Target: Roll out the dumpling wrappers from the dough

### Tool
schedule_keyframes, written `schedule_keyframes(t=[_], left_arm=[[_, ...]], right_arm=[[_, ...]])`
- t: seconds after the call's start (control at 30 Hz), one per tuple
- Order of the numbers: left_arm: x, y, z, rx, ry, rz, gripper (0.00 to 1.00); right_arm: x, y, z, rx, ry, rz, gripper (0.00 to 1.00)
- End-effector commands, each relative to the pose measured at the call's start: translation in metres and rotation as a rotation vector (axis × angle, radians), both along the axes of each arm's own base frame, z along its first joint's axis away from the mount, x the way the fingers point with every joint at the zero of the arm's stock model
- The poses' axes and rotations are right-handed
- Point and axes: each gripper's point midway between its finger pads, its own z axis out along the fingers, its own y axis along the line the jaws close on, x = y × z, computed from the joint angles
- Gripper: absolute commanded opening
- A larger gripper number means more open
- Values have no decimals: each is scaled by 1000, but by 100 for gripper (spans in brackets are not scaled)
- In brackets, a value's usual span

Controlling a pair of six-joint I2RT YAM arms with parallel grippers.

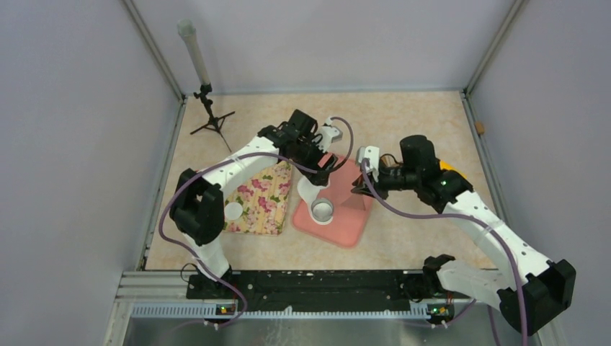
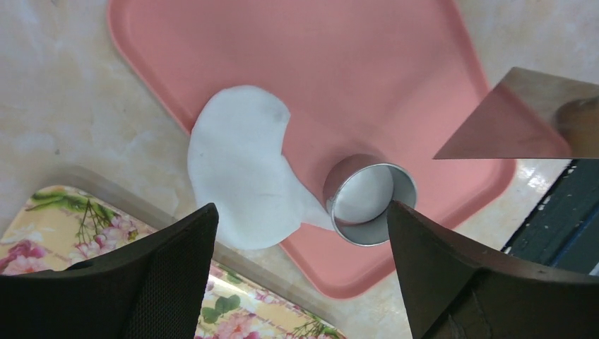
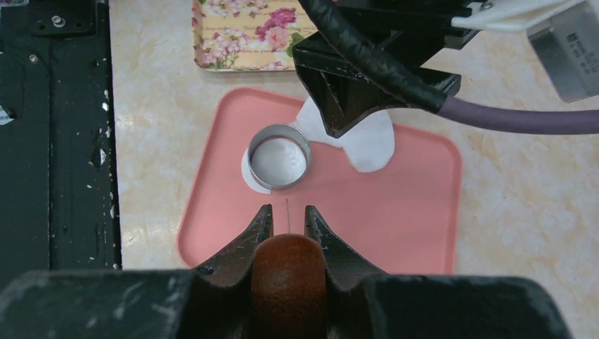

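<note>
The dough (image 1: 308,189) is a flattened white sheet with a curved bite out of one side, lying over the left edge of the pink board (image 1: 346,225). The metal ring cutter (image 1: 323,210) stands on the dough's near end. One dumpling wrapper (image 1: 233,211) lies on the floral tray (image 1: 263,198). My left gripper (image 1: 322,169) hovers open and empty above the dough (image 2: 240,169) and the cutter (image 2: 371,201). My right gripper (image 3: 288,212) is shut on a scraper's brown wooden handle (image 3: 288,282); its metal blade (image 2: 508,120) hangs over the board (image 3: 395,212) beside the cutter (image 3: 279,155).
The floral tray (image 2: 56,226) lies just left of the board. A small black tripod with a pale tube (image 1: 205,101) stands at the back left. A black rail (image 1: 302,285) runs along the near edge. Grey walls enclose the table.
</note>
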Motion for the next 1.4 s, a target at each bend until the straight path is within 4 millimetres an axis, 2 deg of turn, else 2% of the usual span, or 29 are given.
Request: schedule_keyframes(t=[0.0,0.1,0.27,0.43,0.53,0.63,0.83,1.0,1.1,1.23,1.37], left_arm=[[12,18,-11,71,-38,40,89],[19,20,-3,32,-44,71,92],[32,28,14,1,-65,111,93],[69,55,14,51,-102,275,94],[74,63,6,97,-92,289,93],[69,61,-9,114,-52,253,93],[42,46,-39,91,127,143,93],[36,47,-57,100,189,141,93],[43,52,-51,60,186,181,93],[57,62,-24,-56,178,228,97],[51,64,-25,-70,212,195,97]], right_arm=[[-1,7,5,16,-37,47,0],[5,12,-7,-37,-43,25,0],[3,24,-22,-107,-33,51,0],[9,30,-30,-153,-90,28,0],[6,33,-31,-161,-95,39,0],[6,32,-25,-156,-113,33,0],[12,22,-12,-162,-180,-19,0],[8,17,-7,-143,-215,-27,0],[28,14,1,-140,-262,-121,0],[68,9,22,-136,-358,-285,0],[87,21,35,-107,-344,-329,0]])
